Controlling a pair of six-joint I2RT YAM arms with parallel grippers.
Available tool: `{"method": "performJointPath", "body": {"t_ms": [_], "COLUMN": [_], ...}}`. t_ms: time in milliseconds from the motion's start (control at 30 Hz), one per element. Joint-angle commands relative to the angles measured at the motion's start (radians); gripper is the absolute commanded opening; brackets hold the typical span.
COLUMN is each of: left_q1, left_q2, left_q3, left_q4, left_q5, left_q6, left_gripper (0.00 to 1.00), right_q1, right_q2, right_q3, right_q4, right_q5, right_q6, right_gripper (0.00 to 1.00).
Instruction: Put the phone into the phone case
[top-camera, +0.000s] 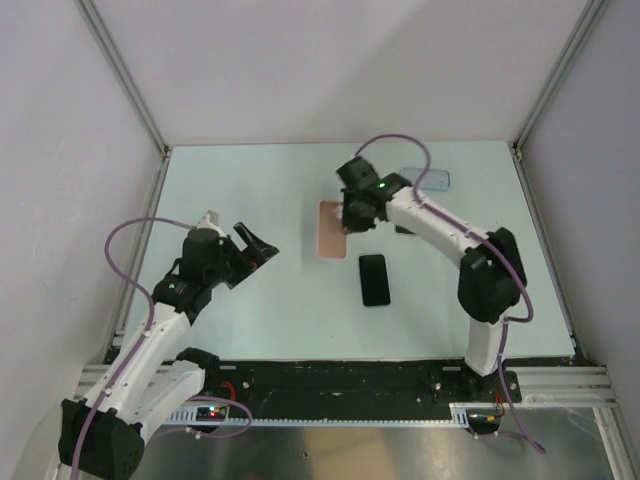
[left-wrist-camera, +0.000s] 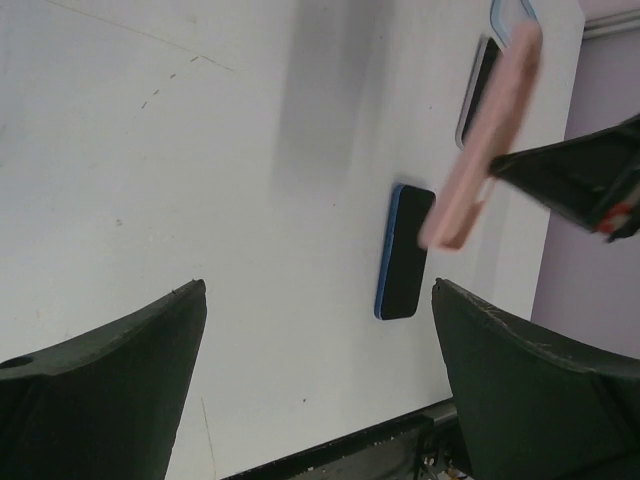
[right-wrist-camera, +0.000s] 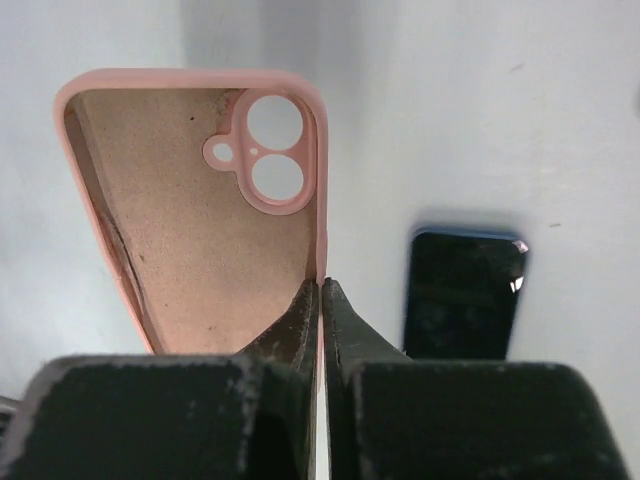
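Observation:
The black phone lies flat mid-table, face up; it shows in the left wrist view with a blue side edge, and in the right wrist view. The light-blue translucent phone case lies at the back right, behind the right arm. My right gripper is shut on one long rim of a pink empty shell with camera cutouts, left of the phone; the shell looks held off the table. My left gripper is open and empty, well left of the phone.
A second dark phone-like slab lies past the pink shell, partly hidden under the right arm. White walls with metal rails enclose the table on three sides. The black base strip runs along the near edge.

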Motion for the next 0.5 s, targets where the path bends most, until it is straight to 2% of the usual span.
{"method": "performJointPath", "body": {"t_ms": [0, 133, 300, 333, 367, 433, 467], "left_q1": [0.02, 0.03, 0.036, 0.035, 0.035, 0.035, 0.036], "left_q2": [-0.049, -0.067, -0.055, -0.052, -0.052, -0.05, -0.048], "left_q3": [-0.013, -0.031, -0.037, -0.037, -0.036, -0.035, -0.035], "left_q4": [-0.046, -0.059, -0.061, -0.061, -0.061, -0.061, -0.06], "left_q5": [-0.029, -0.037, -0.037, -0.037, -0.037, -0.036, -0.037], "left_q6": [-0.004, -0.002, -0.004, -0.005, -0.007, -0.008, -0.008], "left_gripper": [0.98, 0.98, 0.98, 0.98, 0.98, 0.98, 0.98], "right_q1": [0.112, 0.177, 0.199, 0.2, 0.201, 0.202, 0.202], "right_q2": [0.071, 0.126, 0.162, 0.168, 0.17, 0.168, 0.165], "right_q3": [-0.003, 0.009, 0.012, 0.012, 0.011, 0.006, 0.002], "right_q4": [0.051, 0.05, 0.038, 0.036, 0.035, 0.036, 0.037], "right_q5": [0.004, -0.008, -0.001, 0.0, 0.002, 0.008, 0.013], "right_q6": [-0.066, -0.119, -0.143, -0.144, -0.145, -0.142, -0.139], "right_gripper": [0.0, 0.0, 0.0, 0.03, 0.06, 0.27, 0.42]}}
